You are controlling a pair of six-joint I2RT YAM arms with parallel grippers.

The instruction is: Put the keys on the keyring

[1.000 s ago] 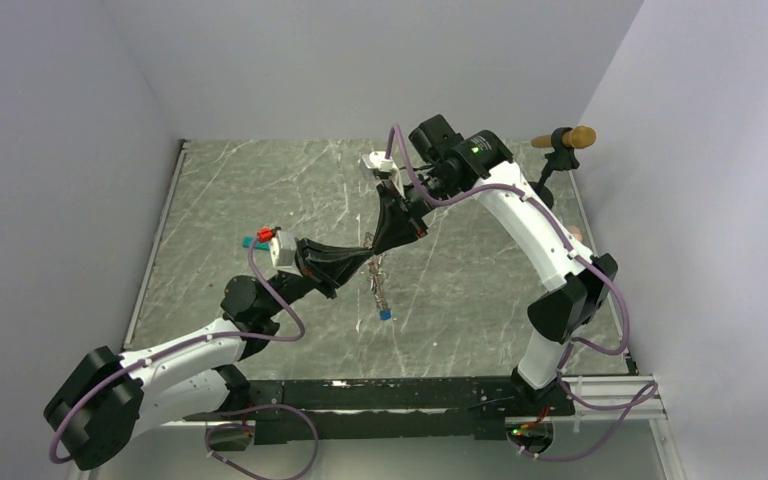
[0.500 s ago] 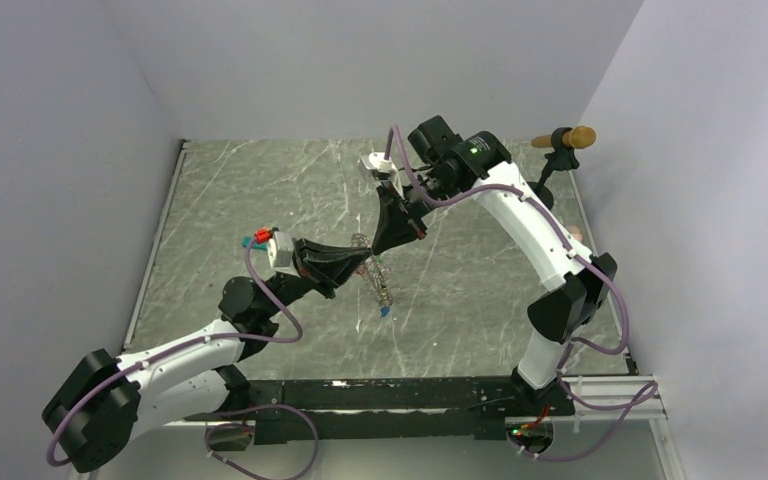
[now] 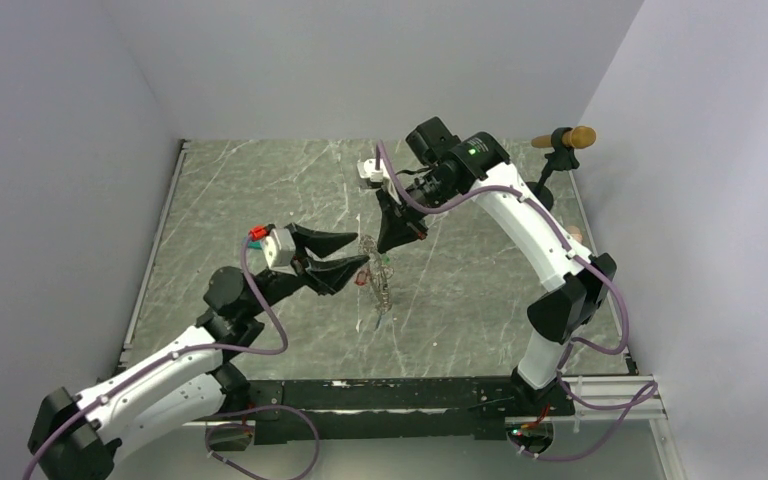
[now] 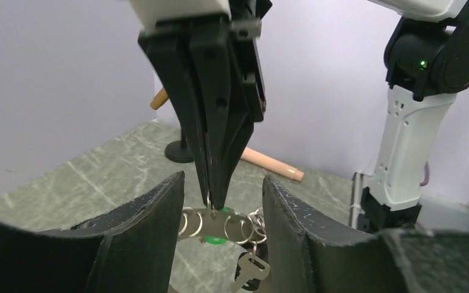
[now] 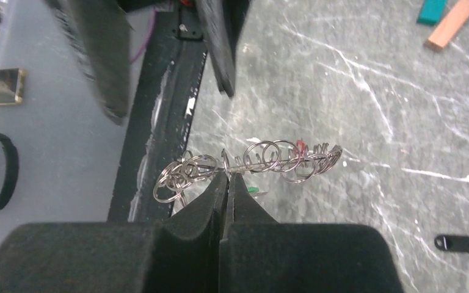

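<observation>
Keyring point(image 5: 244, 165) pinched tight in your right fingers point(image 5: 207, 204), left fingers point(image 4: 152, 213) wide, facing it; looks like lining up a left grip, so close squarely next.

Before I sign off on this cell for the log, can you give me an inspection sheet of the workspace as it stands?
Surface: grey-green marbled tabletop, white-veined.
Job's things: keyring held off the table, strung with small rings; green key tag among them.
Clutter: teal block, tan block and black-headed key on the table; wooden-handled stand far right.
Grippers: right gripper shut on keyring; left gripper open, fingers either side of it.
Cables: purple cables loop along both arms.
Surroundings: plain pale walls; black rail along the table edge, black strap loop and gold-edged item beyond it.
</observation>
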